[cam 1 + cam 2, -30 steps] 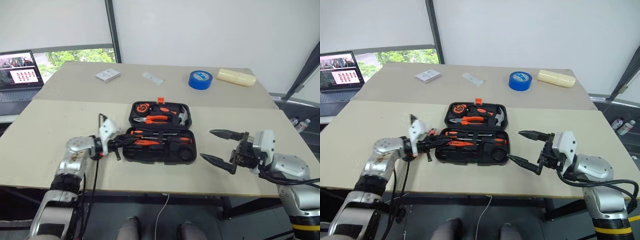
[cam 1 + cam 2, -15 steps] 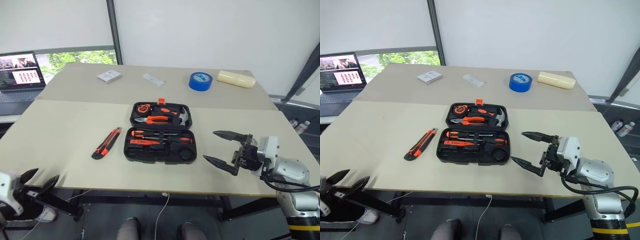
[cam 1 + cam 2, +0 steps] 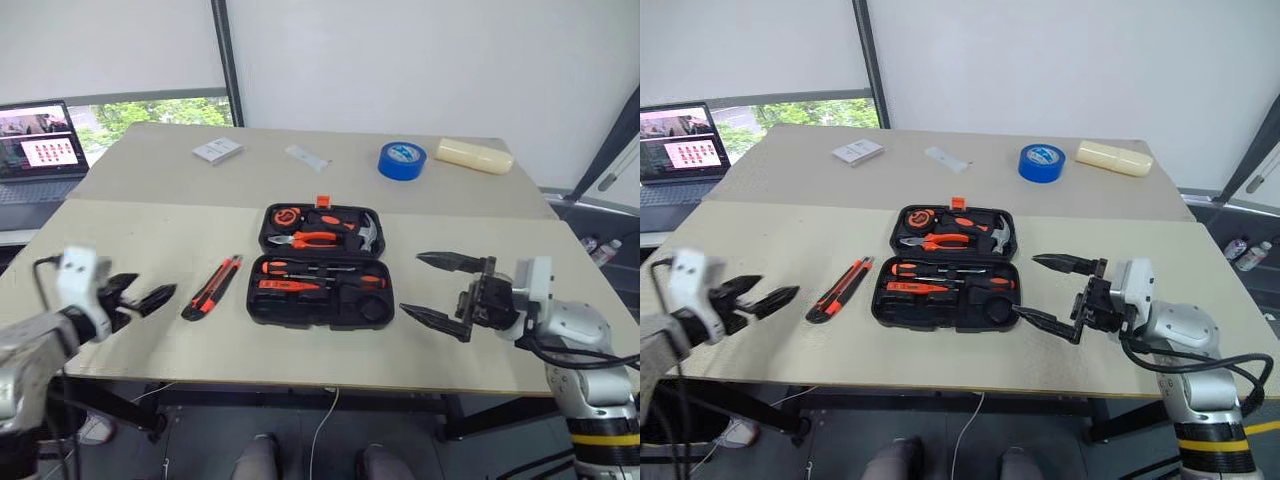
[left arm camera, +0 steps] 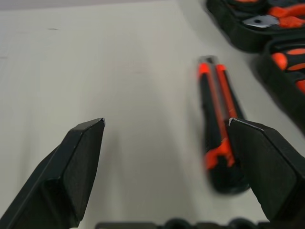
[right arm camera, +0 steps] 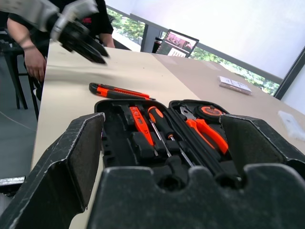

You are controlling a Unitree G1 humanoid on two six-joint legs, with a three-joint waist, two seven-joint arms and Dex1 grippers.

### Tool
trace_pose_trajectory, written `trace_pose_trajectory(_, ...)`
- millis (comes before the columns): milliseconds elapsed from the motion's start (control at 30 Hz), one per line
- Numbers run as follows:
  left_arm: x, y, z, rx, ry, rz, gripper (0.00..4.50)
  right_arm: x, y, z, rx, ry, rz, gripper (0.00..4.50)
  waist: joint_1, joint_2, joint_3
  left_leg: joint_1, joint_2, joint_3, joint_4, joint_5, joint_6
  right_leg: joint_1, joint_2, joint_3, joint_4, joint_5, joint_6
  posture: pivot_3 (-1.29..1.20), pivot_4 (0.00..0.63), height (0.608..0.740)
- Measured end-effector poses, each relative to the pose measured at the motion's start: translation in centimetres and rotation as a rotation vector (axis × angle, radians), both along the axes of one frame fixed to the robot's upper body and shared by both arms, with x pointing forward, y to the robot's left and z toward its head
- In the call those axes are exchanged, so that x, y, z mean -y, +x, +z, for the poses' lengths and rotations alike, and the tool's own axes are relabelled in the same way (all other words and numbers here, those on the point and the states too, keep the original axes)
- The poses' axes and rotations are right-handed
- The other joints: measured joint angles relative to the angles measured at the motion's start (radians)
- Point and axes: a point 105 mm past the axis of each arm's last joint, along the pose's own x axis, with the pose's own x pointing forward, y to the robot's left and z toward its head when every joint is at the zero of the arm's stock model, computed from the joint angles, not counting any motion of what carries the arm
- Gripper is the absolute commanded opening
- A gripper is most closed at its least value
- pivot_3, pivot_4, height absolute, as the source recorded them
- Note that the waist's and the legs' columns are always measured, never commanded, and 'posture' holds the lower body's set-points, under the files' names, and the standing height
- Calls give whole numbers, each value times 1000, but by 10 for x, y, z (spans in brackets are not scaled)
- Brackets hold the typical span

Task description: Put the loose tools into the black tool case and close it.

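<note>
The black tool case (image 3: 320, 266) lies open mid-table, its orange latch at the far edge. Its near half holds two black-and-orange screwdrivers (image 3: 290, 284), a slim tester and a small black tape roll (image 3: 373, 309); pliers and a hammer fill the far half. An orange-and-black utility knife (image 3: 212, 286) lies loose on the table just left of the case. My left gripper (image 3: 140, 298) hovers open left of the knife, pointing at it; the knife (image 4: 218, 143) lies just inside its right-hand finger. My right gripper (image 3: 437, 289) hangs open right of the case (image 5: 162, 138), empty.
At the back of the table sit a blue tape roll (image 3: 401, 159), a cream block (image 3: 473, 155), a small white box (image 3: 216, 150) and a white strip (image 3: 305, 157). A laptop (image 3: 38, 150) stands far left. A person's arm (image 5: 23, 45) shows beyond the left gripper.
The left gripper, shut at the case's left edge, opened and drew back from the case. It dropped off the table's front left, then rose beside the knife.
</note>
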Motion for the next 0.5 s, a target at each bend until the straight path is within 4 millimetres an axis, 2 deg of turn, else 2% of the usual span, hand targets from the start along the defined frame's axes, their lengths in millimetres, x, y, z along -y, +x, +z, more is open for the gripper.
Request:
trace_pose_trajectory(133, 25, 20, -9, -57, 17, -45, 4481, -5, 2, 3, 13, -9, 12, 4500, 1, 0, 0, 0, 1, -1, 0, 0, 0, 0, 2, 1, 0, 0, -1, 0, 150, 740)
trace_pose_trajectory(267, 29, 34, -28, -137, 102, -35, 4481, -6, 2, 0, 6, -5, -5, 4500, 3, -1, 0, 0, 1, -1, 1, 0, -1, 0, 2, 1, 0, 0, 0, 0, 150, 740)
trace_pose_trajectory(367, 34, 44, -31, -144, 118, -45, 3727, -5, -1, -5, -7, -1, -15, 4500, 7, -1, 0, 0, 1, -1, 1, -1, -1, 0, 2, 1, 0, 0, 0, 0, 150, 740)
trace_pose_trajectory(500, 39, 45, -34, -165, 111, -75, 2231, -6, -4, -10, -22, 10, -31, 4500, 8, 0, 0, 0, 0, -1, 2, -1, -1, 1, 2, 2, 0, 0, 0, 0, 150, 740)
